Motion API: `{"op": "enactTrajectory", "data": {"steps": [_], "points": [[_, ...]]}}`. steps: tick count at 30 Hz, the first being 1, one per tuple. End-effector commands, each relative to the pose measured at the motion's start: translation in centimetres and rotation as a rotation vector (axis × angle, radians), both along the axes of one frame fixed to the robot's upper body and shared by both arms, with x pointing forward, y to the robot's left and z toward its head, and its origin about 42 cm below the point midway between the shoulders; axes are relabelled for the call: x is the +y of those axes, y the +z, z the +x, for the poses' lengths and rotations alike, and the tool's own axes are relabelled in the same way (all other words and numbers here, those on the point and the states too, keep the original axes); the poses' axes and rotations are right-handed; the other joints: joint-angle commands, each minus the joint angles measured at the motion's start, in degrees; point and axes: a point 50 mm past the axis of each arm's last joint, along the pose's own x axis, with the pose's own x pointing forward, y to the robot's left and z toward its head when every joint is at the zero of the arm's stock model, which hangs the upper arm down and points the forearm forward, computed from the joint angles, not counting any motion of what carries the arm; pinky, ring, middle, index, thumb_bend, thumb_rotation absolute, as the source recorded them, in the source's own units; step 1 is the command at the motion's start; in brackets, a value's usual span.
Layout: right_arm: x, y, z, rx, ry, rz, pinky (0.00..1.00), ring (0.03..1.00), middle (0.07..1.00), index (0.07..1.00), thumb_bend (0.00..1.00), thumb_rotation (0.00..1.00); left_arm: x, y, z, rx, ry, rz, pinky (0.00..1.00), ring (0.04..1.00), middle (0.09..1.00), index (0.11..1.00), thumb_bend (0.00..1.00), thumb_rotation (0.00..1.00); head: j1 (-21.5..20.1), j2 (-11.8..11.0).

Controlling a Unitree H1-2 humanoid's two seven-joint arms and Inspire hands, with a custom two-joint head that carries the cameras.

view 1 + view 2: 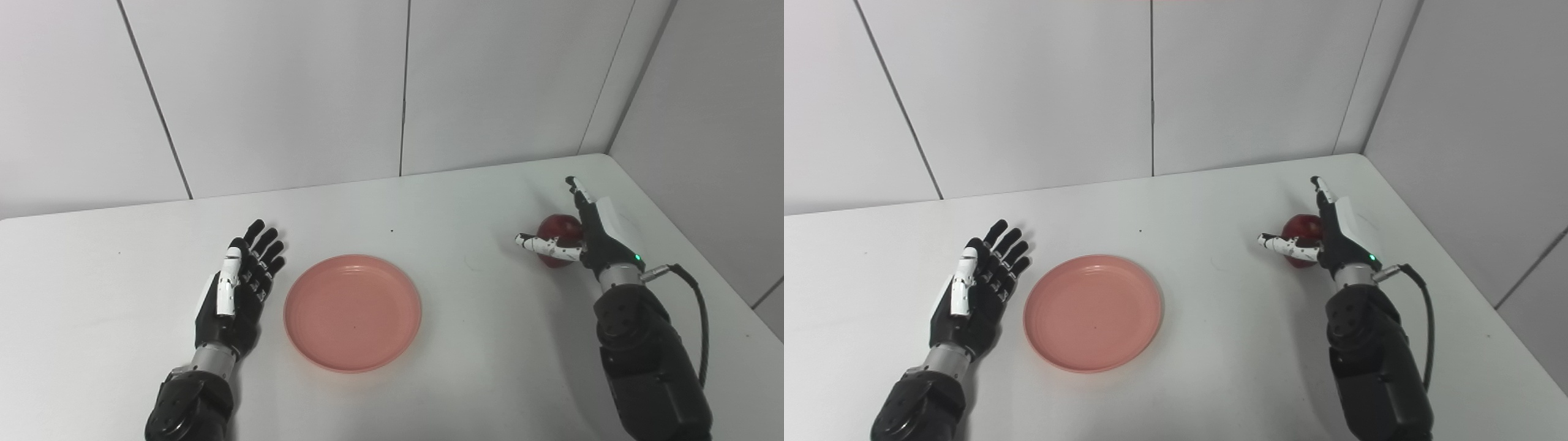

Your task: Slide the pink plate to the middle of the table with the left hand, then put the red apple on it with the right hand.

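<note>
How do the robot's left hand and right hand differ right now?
The left hand lies flat and open beside the round pink plate, touching nothing; the right hand stands edge-up, cupped around the red apple, not visibly closed. The left is nearer the table's middle; the right nearer its right edge. Both are black and white.

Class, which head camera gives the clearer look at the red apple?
Neither clearly. In both eye views the red apple is half hidden behind the open right hand. The left eye view shows slightly more red; the right eye view shows less.
</note>
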Motion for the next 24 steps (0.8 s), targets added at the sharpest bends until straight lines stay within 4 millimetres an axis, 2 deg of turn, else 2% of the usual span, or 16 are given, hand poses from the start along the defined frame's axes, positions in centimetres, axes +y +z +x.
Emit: {"op": "enactTrajectory", "data": {"steps": [1, 11, 24], "points": [[-0.21, 1.95, 0.82, -0.070, -0.015, -0.012, 0.64, 0.775, 0.845, 0.899, 1.00, 0.41, 0.40, -0.81, -0.37, 0.044, 0.017, 0.011, 0.95, 0.937, 0.933, 0.919, 0.36, 1.00, 0.0, 0.1], [-0.31, 1.43, 1.28, -0.026, -0.029, -0.030, 0.69, 0.802, 0.853, 0.867, 1.00, 0.37, 0.35, -0.65, -0.48, 0.044, 0.012, 0.009, 0.96, 0.936, 0.933, 0.920, 0.36, 1.00, 0.2, 0.4], [-0.95, 1.02, 1.30, 0.023, -0.040, -0.066, 0.67, 0.770, 0.816, 0.819, 1.00, 0.25, 0.28, -0.50, -0.65, 0.041, 0.003, 0.005, 0.96, 0.936, 0.934, 0.918, 0.37, 1.00, 0.4, 0.5]]}}
